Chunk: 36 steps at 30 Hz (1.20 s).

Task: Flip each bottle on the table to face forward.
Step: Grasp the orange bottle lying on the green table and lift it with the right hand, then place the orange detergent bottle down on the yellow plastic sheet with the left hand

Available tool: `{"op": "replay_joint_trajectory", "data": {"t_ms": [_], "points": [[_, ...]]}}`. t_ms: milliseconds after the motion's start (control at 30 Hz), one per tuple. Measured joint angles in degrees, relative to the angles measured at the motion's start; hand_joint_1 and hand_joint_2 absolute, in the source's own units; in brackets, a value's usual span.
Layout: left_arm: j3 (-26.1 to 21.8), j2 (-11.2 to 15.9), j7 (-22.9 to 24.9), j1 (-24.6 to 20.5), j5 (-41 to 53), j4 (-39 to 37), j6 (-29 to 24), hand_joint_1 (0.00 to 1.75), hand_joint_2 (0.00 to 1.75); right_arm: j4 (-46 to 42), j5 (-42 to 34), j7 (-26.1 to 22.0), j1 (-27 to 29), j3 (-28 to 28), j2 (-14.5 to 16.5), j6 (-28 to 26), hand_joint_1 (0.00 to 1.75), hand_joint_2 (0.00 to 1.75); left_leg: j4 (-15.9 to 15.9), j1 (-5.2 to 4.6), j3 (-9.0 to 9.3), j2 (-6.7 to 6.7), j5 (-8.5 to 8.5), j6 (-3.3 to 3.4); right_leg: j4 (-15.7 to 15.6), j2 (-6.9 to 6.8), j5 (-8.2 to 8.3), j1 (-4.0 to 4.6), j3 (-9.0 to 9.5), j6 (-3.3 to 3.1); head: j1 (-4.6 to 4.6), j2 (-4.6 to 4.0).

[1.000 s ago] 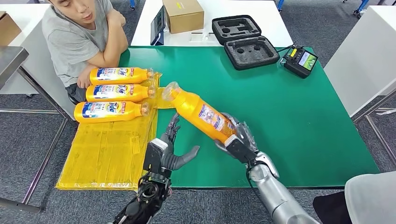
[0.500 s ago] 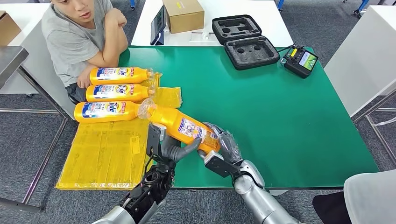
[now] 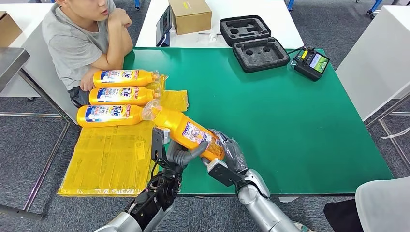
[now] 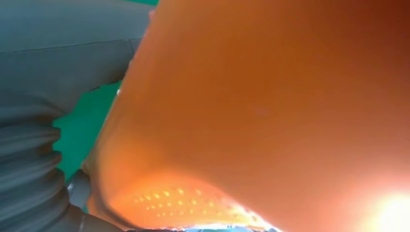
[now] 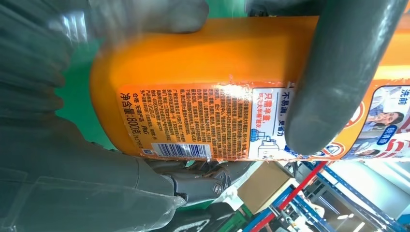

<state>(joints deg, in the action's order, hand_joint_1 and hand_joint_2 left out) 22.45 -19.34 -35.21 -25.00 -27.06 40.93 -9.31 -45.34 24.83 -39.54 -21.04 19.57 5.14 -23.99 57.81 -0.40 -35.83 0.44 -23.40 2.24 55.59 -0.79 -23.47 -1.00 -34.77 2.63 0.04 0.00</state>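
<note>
The orange bottle (image 3: 186,130) is held slanted in the air near the front edge of the green table (image 3: 290,121), its capped neck pointing toward the three bottles laid in a row and its back label — small print and a barcode — turned up. The right hand (image 3: 227,157) grips the bottle's base end, the left hand's thick thumb pressed across the label in the right wrist view (image 5: 333,72). The left hand (image 3: 176,152) is under and beside the bottle's middle with its thumb against the bottle; whether it truly grips or merely supports cannot be told, since the left wrist view is a close orange blur. The three bottles (image 3: 123,95) lie side by side on a yellow sheet (image 3: 111,154), front labels up, the nearest one's cap just beside the held bottle's neck. A person in a grey shirt (image 3: 77,41) leans on the table's corner — beyond lie a black foam case (image 3: 254,41), a cardboard box (image 3: 189,14) and a handheld controller (image 3: 310,63).
</note>
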Motion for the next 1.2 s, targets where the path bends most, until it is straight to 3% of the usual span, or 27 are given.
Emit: {"op": "replay_joint_trajectory", "data": {"t_ms": [67, 200, 233, 267, 300, 400, 433, 667, 867, 1200], "points": [[-0.01, 0.00, 0.04, 0.00, -0.11, 0.01, -0.07, 0.00, 1.75, 0.24, -0.09, 0.00, 0.01, -0.01, 0.17, -0.02, 1.75, 1.75, 0.00, 0.00, 0.00, 0.00, 0.00, 0.00, 0.00, 0.00, 0.00, 0.00, -0.01, 0.00, 0.00, 0.00], [-0.04, -0.01, -0.02, 0.04, -0.38, 0.05, -0.48, 1.68, 1.75, 0.67, -0.13, 0.01, -0.01, -0.01, 0.38, -0.06, 1.75, 1.75, 0.00, 0.00, -0.01, 0.00, 0.00, 0.00, 0.00, 0.00, 0.00, 0.00, -0.01, 0.00, 0.00, 0.00], [-0.03, -0.04, -0.16, 0.12, -0.59, 0.15, -0.88, 1.75, 1.75, 0.85, -0.11, 0.02, -0.03, -0.01, 0.45, -0.11, 1.71, 1.75, 0.00, 0.00, -0.01, 0.00, 0.00, 0.00, 0.00, 0.00, 0.00, 0.00, -0.01, 0.00, 0.00, 0.00], [-0.02, -0.09, -0.40, 0.23, -0.79, 0.31, -1.44, 1.75, 1.75, 1.08, -0.09, 0.02, -0.06, -0.01, 0.57, -0.19, 1.63, 1.75, 0.00, 0.00, -0.01, 0.00, 0.00, 0.00, 0.00, 0.00, 0.00, 0.00, -0.01, 0.00, 0.01, 0.00], [-0.01, -0.15, -0.72, 0.38, -0.94, 0.50, -2.05, 1.75, 1.75, 1.34, -0.05, 0.01, -0.10, -0.01, 0.71, -0.31, 1.37, 1.75, 0.00, 0.00, -0.01, 0.00, 0.00, 0.00, 0.00, 0.00, 0.00, 0.00, -0.01, 0.00, 0.01, 0.00], [0.01, -0.27, -1.73, 0.87, -1.12, 1.10, -3.59, 1.75, 1.75, 2.25, 0.24, 0.01, -0.26, 0.01, 1.25, -0.94, 0.23, 1.75, 0.00, 0.00, -0.01, 0.01, 0.00, 0.00, 0.00, 0.00, 0.00, 0.00, -0.02, 0.00, 0.01, 0.00], [0.02, -0.28, -2.05, 1.01, -1.23, 1.31, -4.01, 1.75, 1.75, 2.61, 0.54, 0.00, -0.28, 0.03, 1.45, -1.31, 0.06, 1.75, 0.00, 0.00, -0.01, 0.01, 0.00, 0.00, 0.00, 0.00, 0.00, 0.00, -0.02, 0.00, 0.01, 0.00], [0.12, -0.28, -4.36, 1.95, 0.91, 4.41, -9.81, 1.75, 1.75, 5.07, 2.76, -0.45, -0.14, 0.45, 2.77, -2.54, 0.00, 1.75, 0.00, 0.01, -0.02, 0.02, 0.00, 0.00, 0.00, 0.01, 0.00, 0.01, -0.04, 0.00, 0.01, 0.00], [-0.17, 0.18, -4.55, 4.08, 16.15, 11.81, -18.11, 1.75, 1.75, 6.72, 3.85, -0.52, -0.21, 0.25, 3.74, -1.21, 0.00, 1.75, -0.01, 0.01, -0.06, 0.01, 0.00, 0.00, 0.00, 0.01, 0.00, 0.00, -0.06, -0.01, 0.00, 0.00], [-0.32, 2.42, -4.77, 4.79, 25.56, 19.66, -22.61, 1.75, 1.75, 8.64, 3.02, -0.50, 0.58, -0.10, 4.22, 1.74, 0.00, 1.75, -0.01, 0.01, -0.06, 0.00, 0.00, 0.00, 0.01, 0.00, 0.00, 0.01, -0.06, -0.01, 0.01, 0.00]]}}
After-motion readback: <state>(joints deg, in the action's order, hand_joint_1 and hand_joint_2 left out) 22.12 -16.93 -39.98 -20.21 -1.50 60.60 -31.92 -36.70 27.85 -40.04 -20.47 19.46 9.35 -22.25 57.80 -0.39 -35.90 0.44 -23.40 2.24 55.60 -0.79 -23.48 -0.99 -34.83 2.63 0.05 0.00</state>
